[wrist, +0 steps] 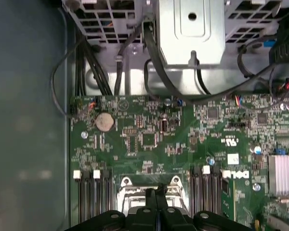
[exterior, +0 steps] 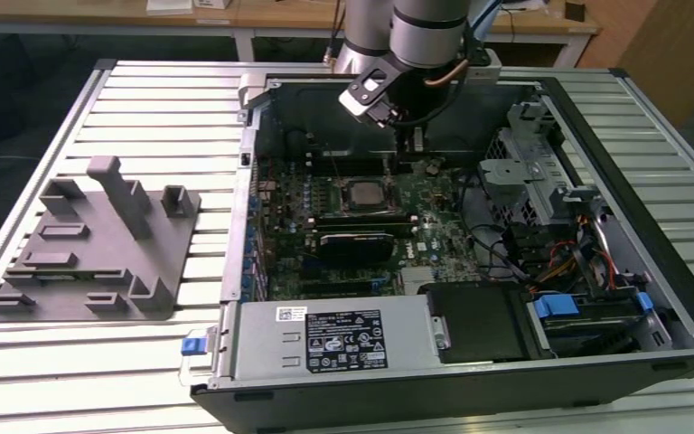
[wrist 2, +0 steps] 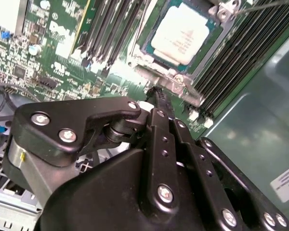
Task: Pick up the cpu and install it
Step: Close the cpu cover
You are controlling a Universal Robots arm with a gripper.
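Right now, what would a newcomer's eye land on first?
The open computer case with its green motherboard, in the middle of the slatted table. The cpu sits silvery in its socket, with the hand, shut and empty, poised beside it. A grey fixture block lies on the exterior view's left.

Quick rundown of the robot itself: in the exterior view the arm (exterior: 426, 27) hangs in from about 12 o'clock, a fat silver link with a black joint under it. The wrist (exterior: 398, 86) sits a bit cocked, with a light-coloured block (exterior: 365, 95) bolted on at its 8 o'clock side. Under that, the hand (exterior: 410, 146) points pretty much straight down, toward 6 o'clock. In both wrist views its black linkage bars (wrist 2: 82, 122) fan out from the base, and the two fingers (wrist 2: 163, 132) run side by side, tips pressed together with just a thin seam between them.
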